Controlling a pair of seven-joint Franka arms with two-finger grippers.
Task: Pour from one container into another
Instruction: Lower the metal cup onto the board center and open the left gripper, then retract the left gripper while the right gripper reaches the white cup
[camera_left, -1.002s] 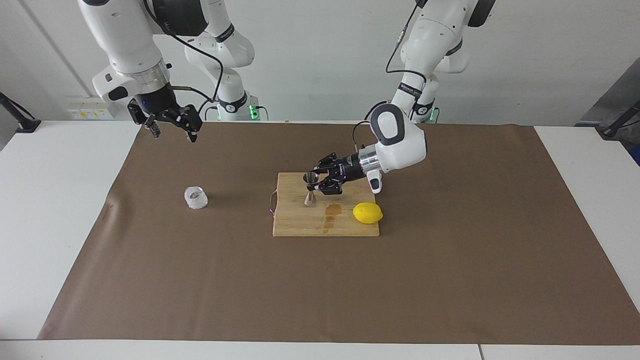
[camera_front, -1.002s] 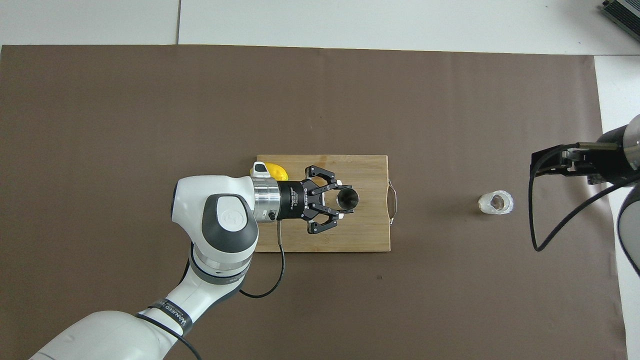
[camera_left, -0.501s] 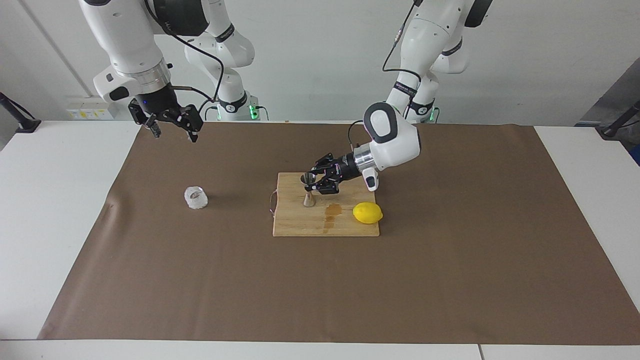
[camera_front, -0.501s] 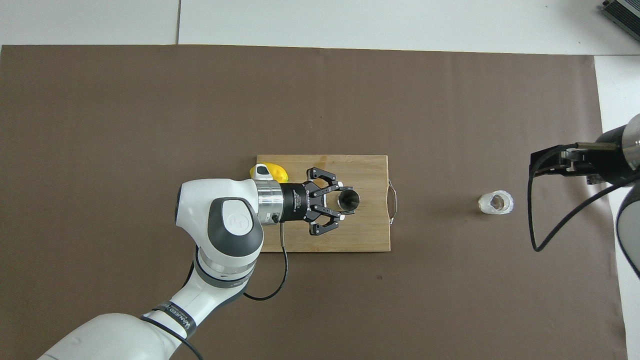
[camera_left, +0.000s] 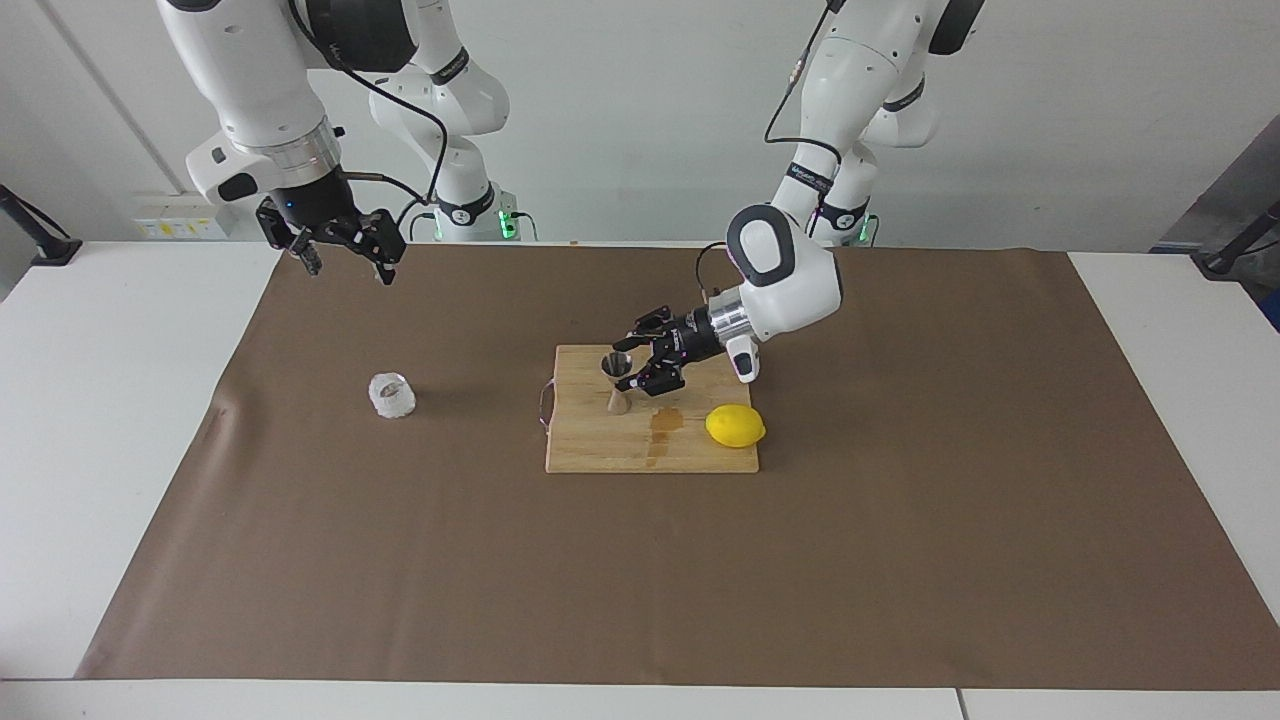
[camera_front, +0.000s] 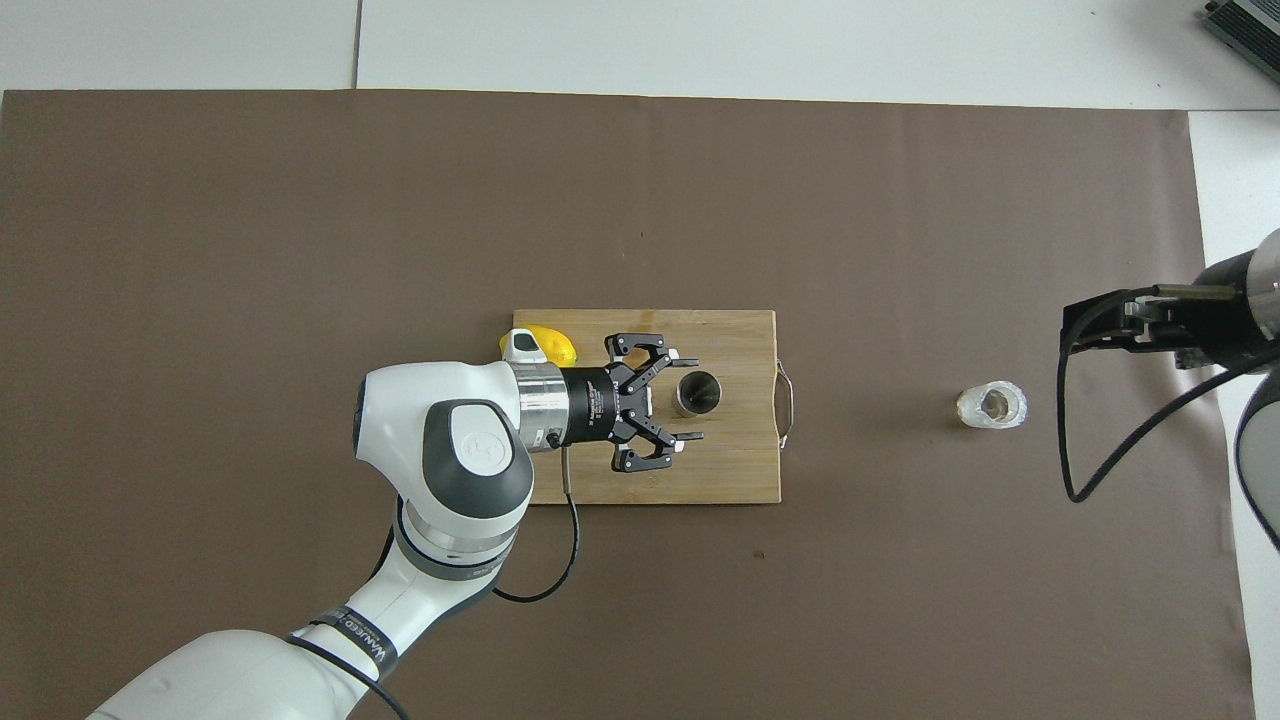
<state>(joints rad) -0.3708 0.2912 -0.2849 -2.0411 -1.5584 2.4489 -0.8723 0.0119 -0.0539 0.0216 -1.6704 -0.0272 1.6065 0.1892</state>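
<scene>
The jigger (camera_left: 618, 383) is standing upright on the board (camera_left: 600, 450), near its handle end and well inside its edges. The left gripper (camera_front: 688, 396) is hanging just beside it with fingers spread and the jigger still between their tips. The cup (camera_left: 392, 395) is sitting on the mat toward the right arm's end, well apart from the board. The right gripper (camera_left: 345, 259) is waiting open over the mat's corner.

The risk is a finger clipping the narrow-waisted jigger and tipping it. A long carry of the slick, faceted cup is also inviting a spill or a missed pour into that small mouth.
</scene>
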